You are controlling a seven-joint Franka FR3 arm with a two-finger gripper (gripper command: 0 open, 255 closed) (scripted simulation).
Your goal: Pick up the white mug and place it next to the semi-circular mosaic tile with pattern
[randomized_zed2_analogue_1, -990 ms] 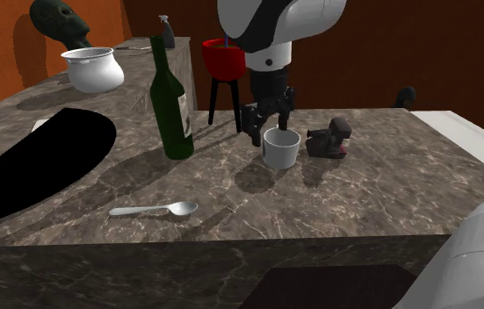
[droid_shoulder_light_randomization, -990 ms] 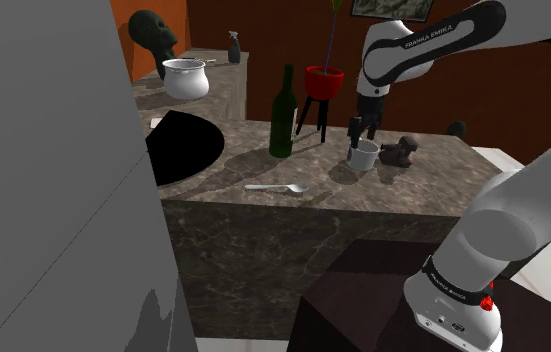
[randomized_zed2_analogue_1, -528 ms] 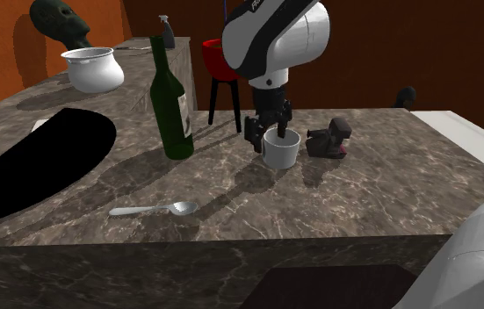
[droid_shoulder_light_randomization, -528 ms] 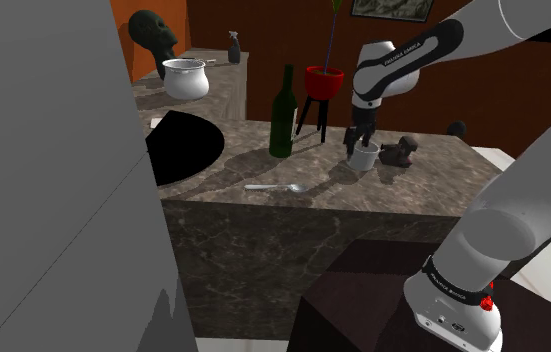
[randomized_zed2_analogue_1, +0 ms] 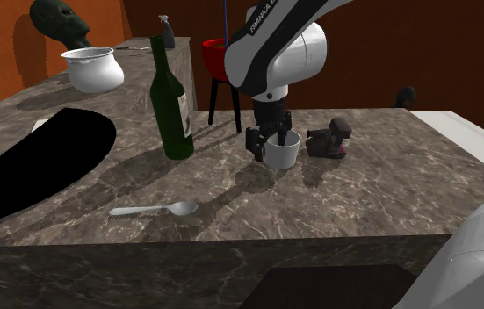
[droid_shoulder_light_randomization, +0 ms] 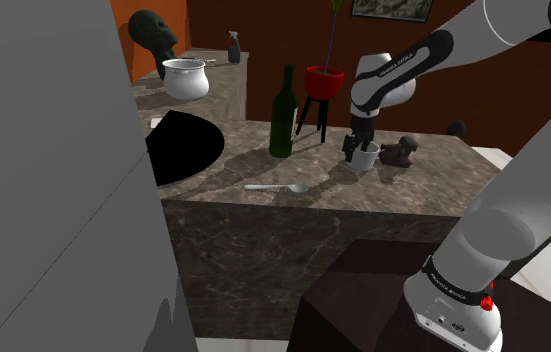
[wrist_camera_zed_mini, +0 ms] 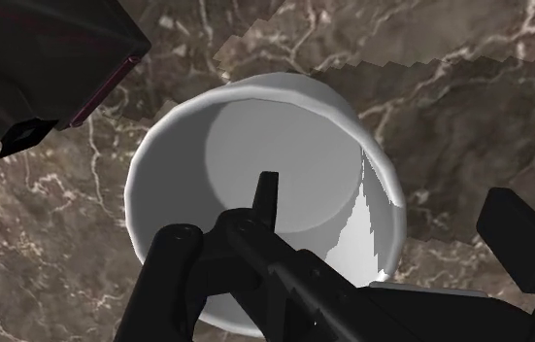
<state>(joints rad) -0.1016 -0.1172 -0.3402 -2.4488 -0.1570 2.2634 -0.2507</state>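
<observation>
A white mug (droid_shoulder_light_randomization: 365,157) (randomized_zed2_analogue_1: 281,154) stands upright on the dark marble counter (randomized_zed2_analogue_1: 380,202), to the right of the green bottle. My black gripper (droid_shoulder_light_randomization: 356,150) (randomized_zed2_analogue_1: 269,139) is down at its rim, open. In the wrist view the gripper (wrist_camera_zed_mini: 338,219) straddles one side of the mug (wrist_camera_zed_mini: 275,155): the fingers stand apart with the mug's wall between them, and no clasp shows. A flat black semicircular shape (droid_shoulder_light_randomization: 183,145) (randomized_zed2_analogue_1: 38,162) lies at the counter's left end, well away from the mug.
A green bottle (droid_shoulder_light_randomization: 282,112) (randomized_zed2_analogue_1: 171,101) stands left of the mug, and a red pot on a tripod (droid_shoulder_light_randomization: 323,85) behind it. A small dark object (randomized_zed2_analogue_1: 329,140) sits close on the mug's right. A spoon (randomized_zed2_analogue_1: 154,209) lies near the front edge. A white pot (randomized_zed2_analogue_1: 93,68) is far left.
The gripper has come down from above the mug to its rim and now straddles the mug's wall. The mug has not moved.
</observation>
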